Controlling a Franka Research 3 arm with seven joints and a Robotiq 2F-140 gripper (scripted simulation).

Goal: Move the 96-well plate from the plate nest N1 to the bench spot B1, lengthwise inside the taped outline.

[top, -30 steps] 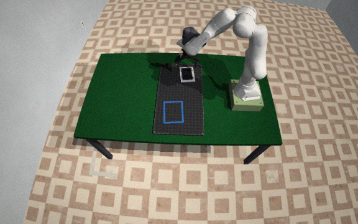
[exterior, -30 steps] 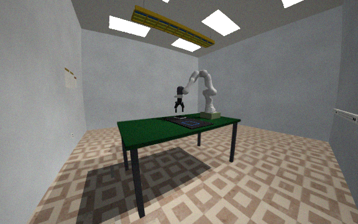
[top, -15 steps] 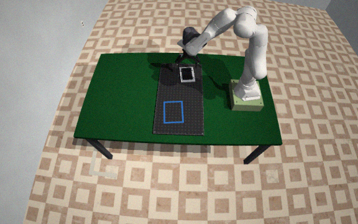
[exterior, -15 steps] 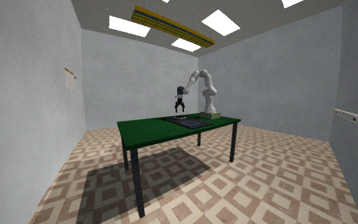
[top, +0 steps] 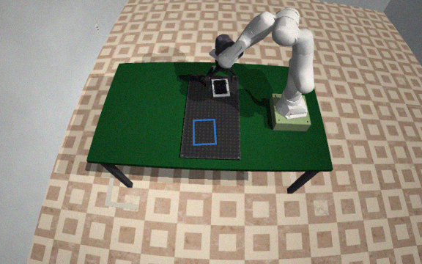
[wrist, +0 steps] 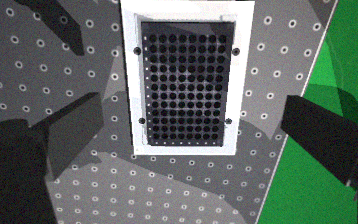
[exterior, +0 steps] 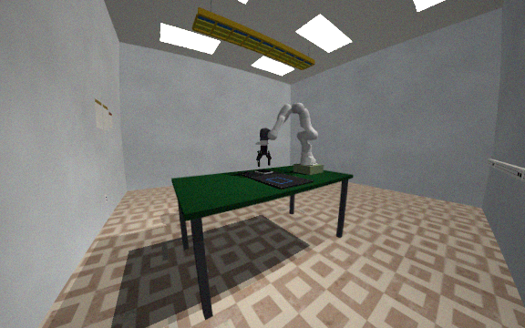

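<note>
The black 96-well plate [wrist: 185, 84] sits in the white plate nest N1 [wrist: 130, 75] at the far end of the dark perforated board; it also shows in the top view [top: 220, 87]. My gripper [wrist: 192, 110] is open and empty, hanging above the nest, with one dark finger at the lower left and one at the lower right of the wrist view. In the top view the gripper [top: 221, 70] is over the board's far edge, and in the exterior view the gripper [exterior: 263, 159] hangs well above the table. The blue taped outline B1 [top: 204, 132] lies on the near half of the board.
The dark perforated board [top: 211, 119] lies on the green table [top: 141, 117]. The arm's base stands on a pale green block [top: 291, 116] to the right of the board.
</note>
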